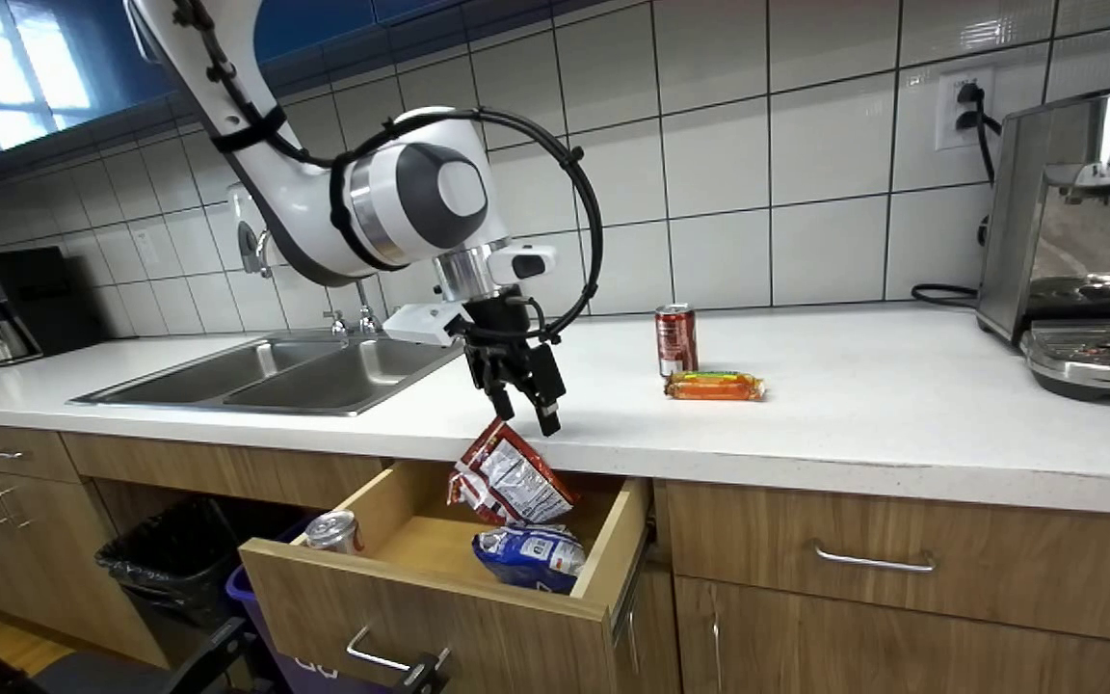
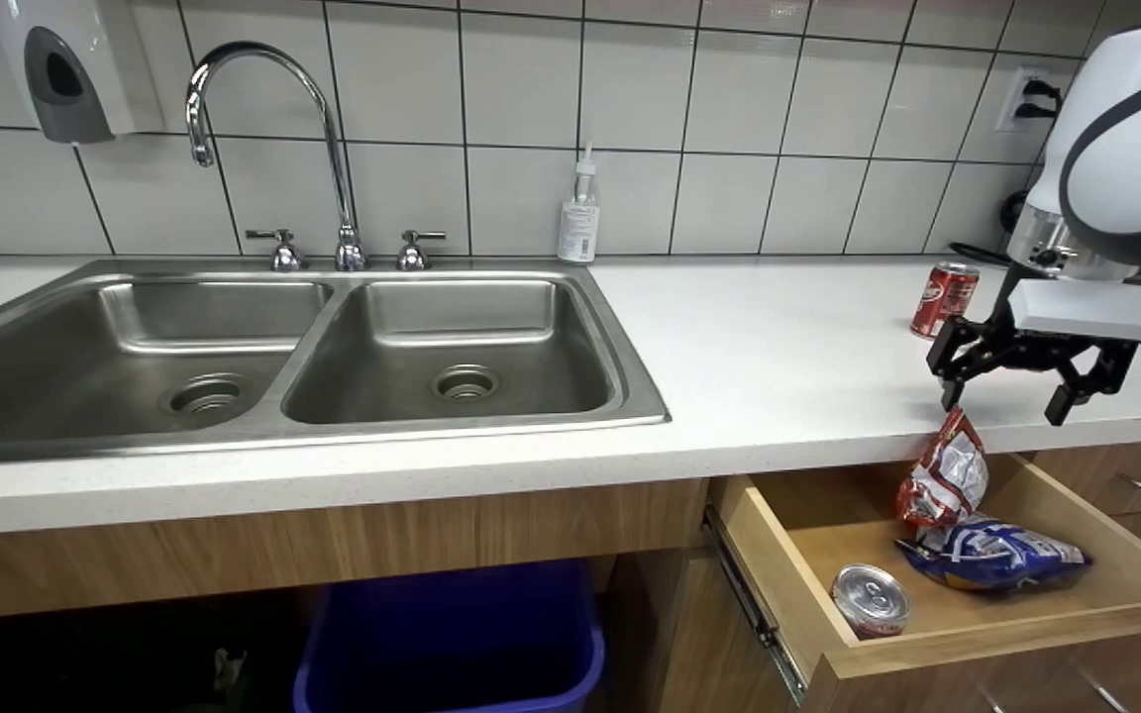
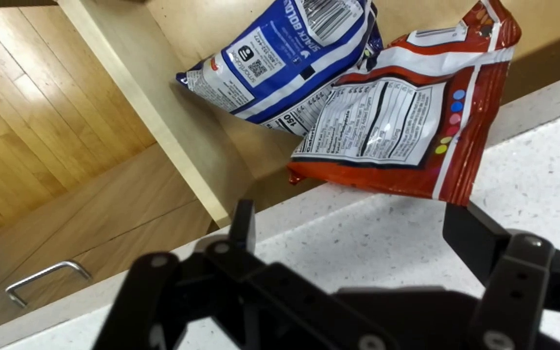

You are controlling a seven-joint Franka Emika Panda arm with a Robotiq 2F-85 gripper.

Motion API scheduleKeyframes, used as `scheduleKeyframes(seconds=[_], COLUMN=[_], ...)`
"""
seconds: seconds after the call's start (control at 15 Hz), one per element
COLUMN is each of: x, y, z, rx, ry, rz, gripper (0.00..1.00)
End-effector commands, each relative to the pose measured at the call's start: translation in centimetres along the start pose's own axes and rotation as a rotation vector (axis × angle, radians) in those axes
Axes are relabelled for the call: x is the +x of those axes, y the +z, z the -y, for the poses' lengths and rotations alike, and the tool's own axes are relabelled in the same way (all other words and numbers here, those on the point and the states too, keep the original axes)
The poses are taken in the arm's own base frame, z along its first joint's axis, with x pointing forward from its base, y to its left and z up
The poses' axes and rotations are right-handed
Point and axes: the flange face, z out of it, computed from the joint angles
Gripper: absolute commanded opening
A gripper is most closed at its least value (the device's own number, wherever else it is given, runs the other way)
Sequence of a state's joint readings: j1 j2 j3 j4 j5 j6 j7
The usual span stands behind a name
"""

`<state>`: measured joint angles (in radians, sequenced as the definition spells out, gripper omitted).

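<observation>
Gripper (image 1: pixel 526 416) pointing downward over an open drawer (image 1: pixel 507 636), near the front edge of the white tabletop (image 1: pixel 844 414). Its fingers (image 3: pixel 243 226) stand widely apart and have hold of nothing. Nearest is a red snack bag (image 3: pixel 387 126), tilted within the drawer below the gripper; its raised corner lies just beside one fingertip, and whether the two touch cannot be determined. Farther down from the gripper, a blue snack bag (image 2: pixel 996 557) lies on the drawer floor, partly covered by the red bag in the wrist view. The red bag thus stands between gripper and blue bag, while the tabletop's front edge lies just below the fingers. A silver can (image 2: pixel 871 599) stands upright in a front corner of the drawer, farther from the gripper than either bag. On the tabletop, beyond the gripper toward the tiled wall (image 1: pixel 830 145), are a red can (image 1: pixel 677 339), upright, and an orange packet (image 1: pixel 715 387) lying just in front of it. Right of these in an exterior view, well apart from the gripper, stands an espresso machine (image 1: pixel 1085 251). On the gripper's opposite side lies a double sink (image 2: pixel 645 406) with a curved faucet (image 2: pixel 350 248); a clear pump bottle (image 2: pixel 580 218) stands just beside the sink. A blue bin (image 2: pixel 462 594) stands beneath the tabletop.
</observation>
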<state>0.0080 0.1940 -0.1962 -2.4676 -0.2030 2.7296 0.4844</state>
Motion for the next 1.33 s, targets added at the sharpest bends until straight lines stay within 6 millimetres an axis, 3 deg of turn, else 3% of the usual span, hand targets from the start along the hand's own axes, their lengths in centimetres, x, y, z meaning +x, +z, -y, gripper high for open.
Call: scheduleKeyframes(seconds=[0.0,1.27], x=[0.4,-4.7], y=[-0.1,0.9], z=[0.2,-1.3], rx=[-0.023,-0.106], ry=[-0.007,-0.035], rz=[0.018,0.054], gripper=[1.0,1.0])
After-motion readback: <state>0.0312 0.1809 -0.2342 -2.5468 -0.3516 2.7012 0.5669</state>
